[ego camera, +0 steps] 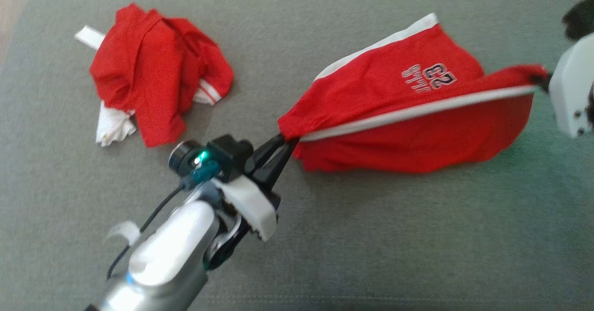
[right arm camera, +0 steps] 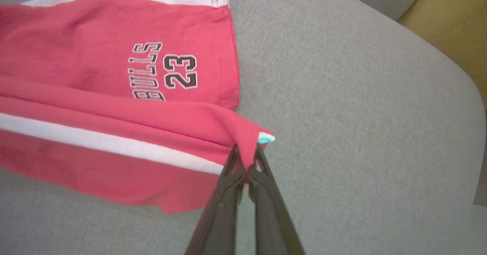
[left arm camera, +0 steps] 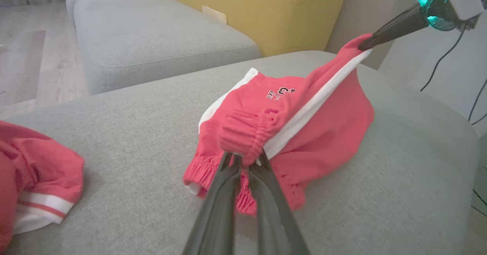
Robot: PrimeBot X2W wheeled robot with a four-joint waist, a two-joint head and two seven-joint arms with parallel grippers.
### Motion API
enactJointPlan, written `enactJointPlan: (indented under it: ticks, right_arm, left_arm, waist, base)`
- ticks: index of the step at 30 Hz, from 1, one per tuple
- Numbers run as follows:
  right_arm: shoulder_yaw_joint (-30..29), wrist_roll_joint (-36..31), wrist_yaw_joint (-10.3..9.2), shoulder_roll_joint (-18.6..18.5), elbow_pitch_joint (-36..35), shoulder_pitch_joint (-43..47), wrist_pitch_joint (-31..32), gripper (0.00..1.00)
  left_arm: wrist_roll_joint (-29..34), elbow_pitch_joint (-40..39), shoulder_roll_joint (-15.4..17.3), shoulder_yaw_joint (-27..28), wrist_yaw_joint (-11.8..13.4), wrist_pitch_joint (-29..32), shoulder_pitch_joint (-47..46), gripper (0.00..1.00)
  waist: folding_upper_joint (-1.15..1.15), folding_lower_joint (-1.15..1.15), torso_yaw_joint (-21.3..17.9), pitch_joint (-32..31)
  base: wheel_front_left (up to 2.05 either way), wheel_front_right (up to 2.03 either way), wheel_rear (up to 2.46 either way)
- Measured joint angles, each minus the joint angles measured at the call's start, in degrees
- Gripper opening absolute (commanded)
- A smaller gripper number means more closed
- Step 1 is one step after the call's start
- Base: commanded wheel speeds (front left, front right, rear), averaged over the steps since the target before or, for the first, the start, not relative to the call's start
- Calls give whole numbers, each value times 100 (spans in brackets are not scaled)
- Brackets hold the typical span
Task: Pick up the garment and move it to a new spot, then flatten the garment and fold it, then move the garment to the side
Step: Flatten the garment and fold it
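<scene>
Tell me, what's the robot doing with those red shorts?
It is holding the red shorts by two ends. Its left tool pinches the waistband and its right tool pinches the other end, so the shorts stretch between them over the grey cushion. A crumpled red shirt lies on its left.

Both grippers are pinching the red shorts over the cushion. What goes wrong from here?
1. The left gripper grips only a small bunch of waistband on the shorts; tension might pull it free.
2. The right gripper holds just a hem corner: likely the same slip risk.
3. The cloth hangs doubled along the white stripe, so laying it on the cushion may trap a fold.
</scene>
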Motion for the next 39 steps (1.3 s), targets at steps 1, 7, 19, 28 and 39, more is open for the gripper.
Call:
enactJointPlan:
  ticks: [1,7,19,28,39]
  right_arm:
    - [5,-24,0,15,100,-160,24,0]
    - [207,-279,0,142,580,-899,60,0]
    - [746,-474,0,143,1357,-1778,-267,0]
    - [1259,-474,0,144,1535,-2234,-532,0]
    - [1437,-321,0,229,2079,-2615,-1189,100]
  left_arm:
    - [0,40,-46,-3,-36,-1,-94,0]
    - [0,338,-281,12,-74,-53,-578,0]
    - [-10,1065,-748,1,-194,-278,-1305,0]
    - [-10,1401,-881,7,-266,-378,-1617,0]
    - [-16,1636,-1009,0,-294,-423,-1736,100]
  waist:
    - [0,0,60,67]
    - [0,0,374,448]
    - [0,0,734,1100]
    - [0,0,810,1344]
    - [0,0,876,1456]
  base:
    - [0,0,0]
    - [0,0,0]
    - [0,0,0]
    - [0,0,0]
    - [0,0,0]
